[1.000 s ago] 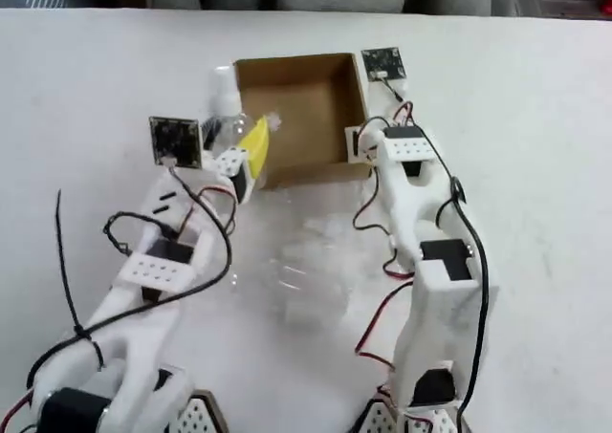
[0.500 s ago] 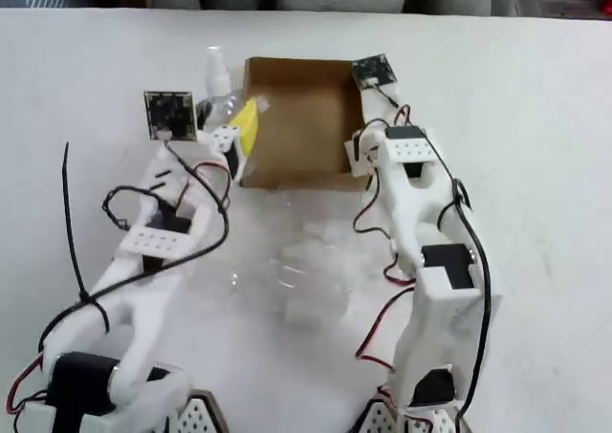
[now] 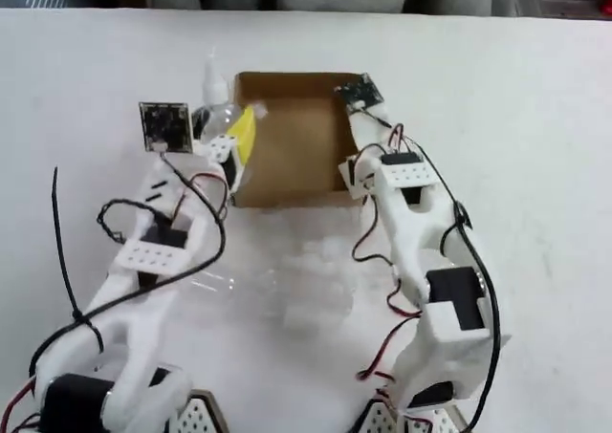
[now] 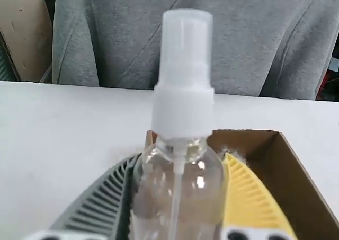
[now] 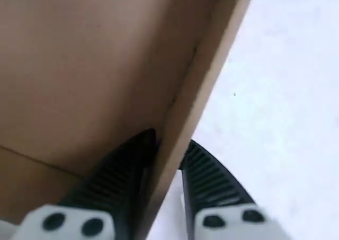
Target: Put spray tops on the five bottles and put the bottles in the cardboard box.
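Observation:
My left gripper (image 3: 228, 135) is shut on a clear bottle (image 3: 214, 118) with a white spray top (image 3: 212, 75), held just outside the left wall of the cardboard box (image 3: 296, 137). In the left wrist view the bottle (image 4: 177, 197) stands upright between the grey and yellow fingers of my left gripper (image 4: 180, 160), its spray top (image 4: 184, 91) on and the box (image 4: 259, 155) behind it. My right gripper (image 3: 350, 170) clamps the box's right wall. In the right wrist view my right gripper (image 5: 169, 142) straddles the box wall (image 5: 206, 65) with its black fingers.
Several clear bottles (image 3: 306, 266) lie on the white table (image 3: 535, 118) between the two arms, in front of the box; they are hard to tell apart. Loose wires hang along both arms. The box's inside looks bare.
The box has slid toward the near side of the table, held by my right gripper. My left gripper with the bottle has shifted slightly left, beside the box's left wall.

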`<state>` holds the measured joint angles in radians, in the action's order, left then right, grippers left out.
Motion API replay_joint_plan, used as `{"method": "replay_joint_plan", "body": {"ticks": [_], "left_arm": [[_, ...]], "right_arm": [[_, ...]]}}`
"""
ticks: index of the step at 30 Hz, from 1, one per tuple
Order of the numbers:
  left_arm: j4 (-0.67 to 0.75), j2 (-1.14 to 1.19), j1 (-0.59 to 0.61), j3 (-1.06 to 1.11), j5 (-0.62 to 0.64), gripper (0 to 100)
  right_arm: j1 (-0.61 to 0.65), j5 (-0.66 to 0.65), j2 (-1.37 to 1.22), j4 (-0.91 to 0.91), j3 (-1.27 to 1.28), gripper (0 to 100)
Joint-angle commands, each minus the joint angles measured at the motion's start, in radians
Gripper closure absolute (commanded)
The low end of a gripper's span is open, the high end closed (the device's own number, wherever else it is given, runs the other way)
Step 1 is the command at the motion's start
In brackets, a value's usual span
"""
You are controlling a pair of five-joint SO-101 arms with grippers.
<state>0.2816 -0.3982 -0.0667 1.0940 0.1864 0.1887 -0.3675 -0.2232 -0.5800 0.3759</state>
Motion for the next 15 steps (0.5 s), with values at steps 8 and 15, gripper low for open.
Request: {"method": "replay_joint_plan", "body": {"ticks": [8, 15], "left_arm": [[0.017, -0.099, -0.004, 0.002, -0.005, 98], [0.106, -0.084, -0.021, 0.008, -0.006, 98]], "right_arm": [[0.027, -0.002, 0.041, -0.030, -0.002, 98.3], [0.027, 0.006, 0.042, -0.059, -0.009, 87.8]]}}
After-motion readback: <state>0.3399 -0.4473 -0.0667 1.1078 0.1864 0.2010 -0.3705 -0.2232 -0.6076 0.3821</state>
